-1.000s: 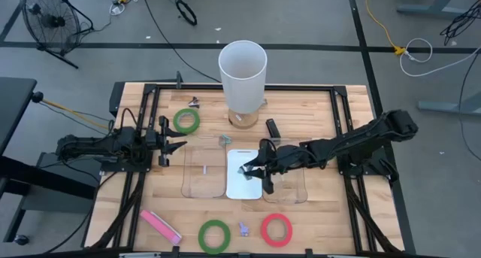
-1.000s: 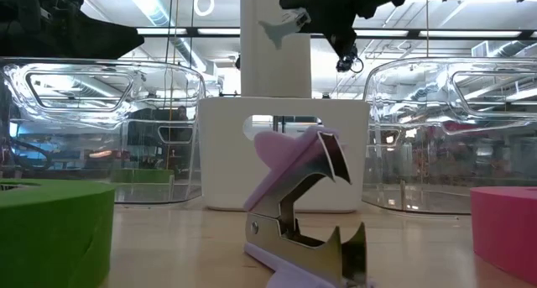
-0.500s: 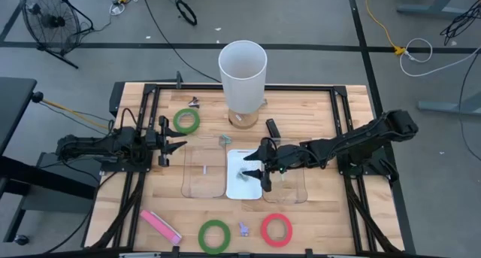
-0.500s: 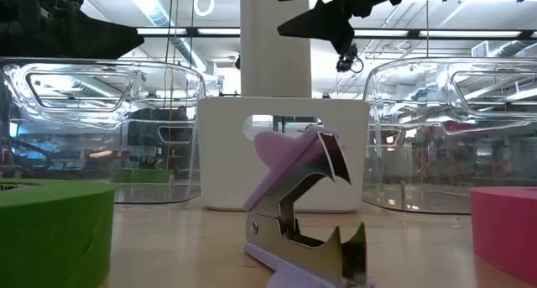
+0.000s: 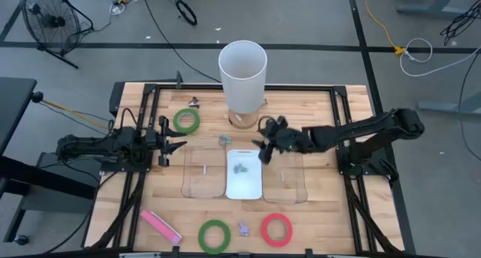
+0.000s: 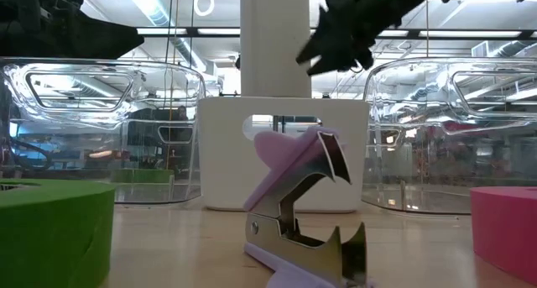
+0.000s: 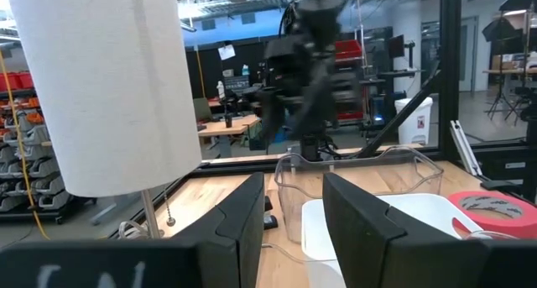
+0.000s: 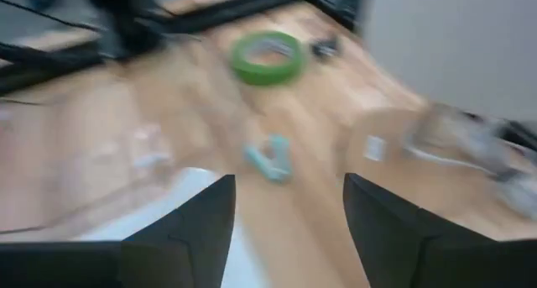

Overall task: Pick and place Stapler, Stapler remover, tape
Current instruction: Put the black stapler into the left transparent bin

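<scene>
My right gripper [image 5: 264, 145] hangs open above the table between the white tray [image 5: 244, 186] and the tall white cylinder [image 5: 243, 70], touching nothing. A small grey staple remover [image 5: 240, 168] lies in the tray. A teal staple remover [image 5: 224, 140] [image 8: 270, 159] rests on the wood just beyond it. A purple staple remover [image 5: 243, 229] [image 6: 302, 208] sits near the front edge between a green tape ring [image 5: 214, 235] and the red one [image 5: 276, 229]. The pink stapler [image 5: 160, 226] lies front left. My left gripper [image 5: 171, 143] waits open at the left.
Two clear containers [image 5: 204, 168] [image 5: 287, 179] flank the white tray. A second green tape ring [image 5: 186, 121] [image 8: 268, 57] and a dark staple remover [image 5: 194, 101] lie far left. The black frame [image 5: 338, 115] borders the wooden table.
My right gripper opened over the white tray and let go of the grey staple remover, which now lies in the tray. The gripper then drew back toward the table's far edge and a little right, turning as it went.
</scene>
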Motion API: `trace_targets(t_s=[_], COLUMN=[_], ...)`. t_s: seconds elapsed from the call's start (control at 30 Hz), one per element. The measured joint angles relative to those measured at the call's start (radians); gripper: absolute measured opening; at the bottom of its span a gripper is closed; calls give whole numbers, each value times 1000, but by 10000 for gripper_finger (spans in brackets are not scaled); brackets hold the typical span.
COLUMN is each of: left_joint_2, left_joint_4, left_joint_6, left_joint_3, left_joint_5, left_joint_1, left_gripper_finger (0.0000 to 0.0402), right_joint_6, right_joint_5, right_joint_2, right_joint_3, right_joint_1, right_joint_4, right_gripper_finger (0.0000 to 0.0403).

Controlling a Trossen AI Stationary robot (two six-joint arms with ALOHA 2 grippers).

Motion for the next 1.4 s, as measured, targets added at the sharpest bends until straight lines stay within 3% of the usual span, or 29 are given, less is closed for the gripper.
trace_targets(t_s=[0.3, 0.57, 0.9, 1.4], left_joint_2=[0, 0, 0, 0], left_joint_4=[7, 8, 9, 12], left_joint_6=[0, 0, 0, 0], left_joint_3=[0, 0, 0, 0], left_joint_5=[0, 0, 0, 0], left_joint_1=[0, 0, 0, 0], left_gripper_finger=[128, 128, 128, 128], right_joint_6=[53, 46, 60, 81], right_joint_5=[-75, -124, -157, -193], right_joint_2=[-48, -48, -18, 94], right_joint_3=[0, 0, 0, 0], right_joint_1=[-216, -313, -354, -369], right_joint_4=[-229, -275, -324, -320], right_gripper_finger=[233, 255, 285, 286])
